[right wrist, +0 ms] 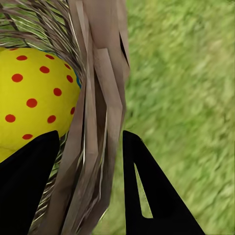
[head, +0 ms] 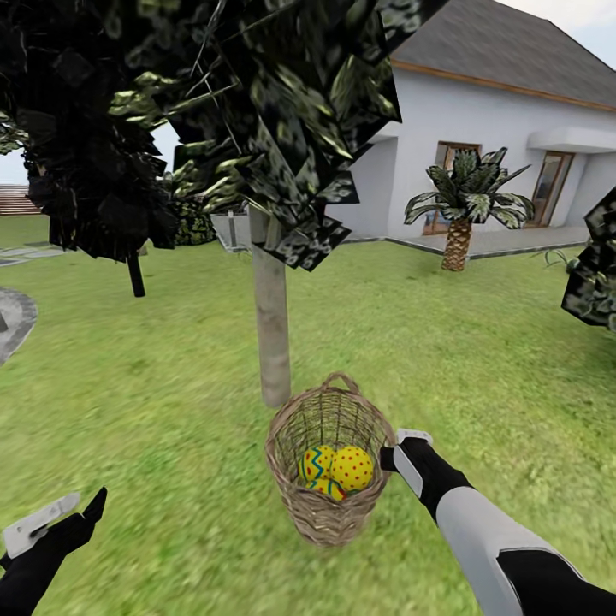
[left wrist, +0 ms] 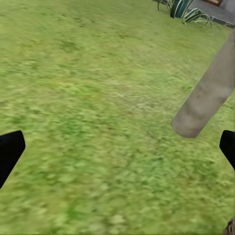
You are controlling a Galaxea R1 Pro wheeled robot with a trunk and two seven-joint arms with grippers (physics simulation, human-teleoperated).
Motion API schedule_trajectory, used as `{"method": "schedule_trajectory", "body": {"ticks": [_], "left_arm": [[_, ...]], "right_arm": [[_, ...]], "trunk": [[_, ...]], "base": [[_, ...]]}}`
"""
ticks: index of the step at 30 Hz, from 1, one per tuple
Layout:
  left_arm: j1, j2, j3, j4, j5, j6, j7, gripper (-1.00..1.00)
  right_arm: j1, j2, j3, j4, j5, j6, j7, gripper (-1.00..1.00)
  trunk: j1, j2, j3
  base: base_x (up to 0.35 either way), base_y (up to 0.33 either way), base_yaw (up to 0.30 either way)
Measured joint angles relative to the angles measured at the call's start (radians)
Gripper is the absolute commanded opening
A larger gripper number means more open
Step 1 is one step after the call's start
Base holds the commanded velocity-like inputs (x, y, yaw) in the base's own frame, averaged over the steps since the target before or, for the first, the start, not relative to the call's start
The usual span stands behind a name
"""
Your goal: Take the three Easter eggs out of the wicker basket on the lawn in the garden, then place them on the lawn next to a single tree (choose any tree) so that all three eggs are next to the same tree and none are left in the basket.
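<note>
the wicker basket [head: 328,458] is held upright above the lawn [head: 154,402], in front of the tree [head: 272,325] with the straight pale trunk, on the side nearer the robot; all three easter eggs [head: 335,472] lie inside it, a red-dotted one [head: 352,468] beside a zigzag-banded one [head: 317,463], with the third [head: 328,488] partly hidden under them; the right end effector [head: 393,448] is at the basket's rim on its right side; in the right wrist view its two black fingers [right wrist: 147,191] straddle the woven wall [right wrist: 98,122], one inside next to the dotted egg [right wrist: 34,93] and one outside over the grass, so it is clenched on the basket's rim; the left end effector [head: 64,512] hangs low over bare grass well to the left of the basket, released, its fingertips [left wrist: 11,149] wide apart at the edges of the left wrist view, with the trunk's base [left wrist: 205,100] ahead; behind the tree are a white house [head: 496,128] and a small palm [head: 462,210].
</note>
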Motion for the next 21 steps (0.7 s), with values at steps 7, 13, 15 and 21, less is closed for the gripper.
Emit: {"method": "schedule_trajectory", "body": {"ticks": [7,13,15,21], "left_arm": [[0.000,0.001,0.000,0.000,0.001,0.000,-0.001,1.00],[0.000,-0.001,-0.005,0.000,0.002,0.002,-0.001,1.00],[0.000,-0.001,-0.006,0.001,0.002,0.003,-0.002,1.00],[0.000,-0.002,-0.001,0.001,0.003,0.006,-0.001,1.00]], "right_arm": [[0.000,0.000,0.000,0.000,0.001,0.000,0.000,-1.00],[0.000,0.000,0.000,0.000,0.003,0.000,0.000,-1.00],[0.000,0.000,0.000,0.000,0.001,0.000,0.000,-1.00],[0.000,0.000,-0.001,0.000,0.001,0.000,-0.001,-1.00]], "trunk": [[0.000,0.000,0.000],[0.000,0.000,0.000],[0.000,0.000,0.000],[0.001,0.000,0.000]], "base": [[0.332,0.000,0.000],[0.332,0.000,0.000],[0.332,0.000,0.000],[0.079,0.000,0.000]]}}
